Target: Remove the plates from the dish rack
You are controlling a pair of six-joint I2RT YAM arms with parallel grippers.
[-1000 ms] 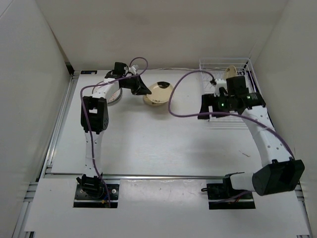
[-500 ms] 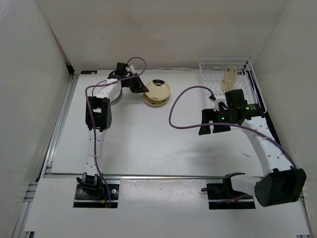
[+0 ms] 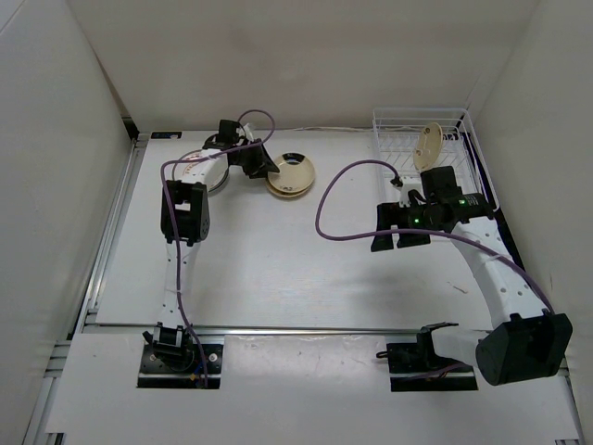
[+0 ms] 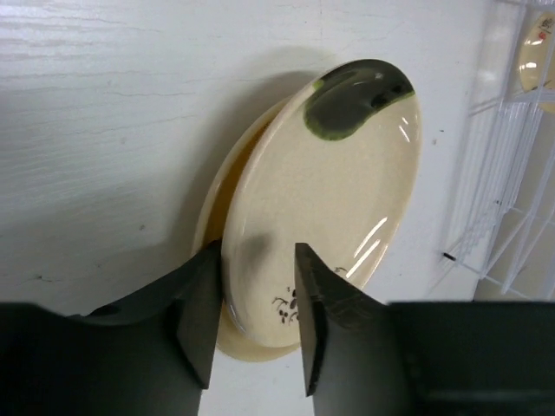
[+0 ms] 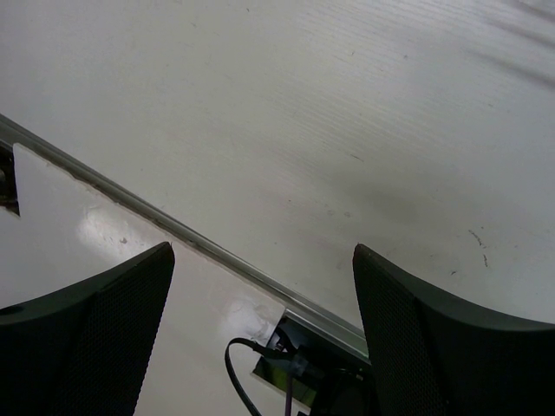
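White-walled enclosure bounds L, R and rear; white flat tabletop has open room centre and front. White thin-wire rectangular dish rack sits in rear-R corner, one cream round plate upright inside. R gripper, jaws wide apart, hovers over tabletop nr rack. L gripper opening at rim of tilted cream round green-patched plate, which rests on cream flat-lying plate, rear-centre.

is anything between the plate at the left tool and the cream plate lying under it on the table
Nothing visible. The just-released plate at the left tool tilts directly over the lower plate on the table, with no object between them.
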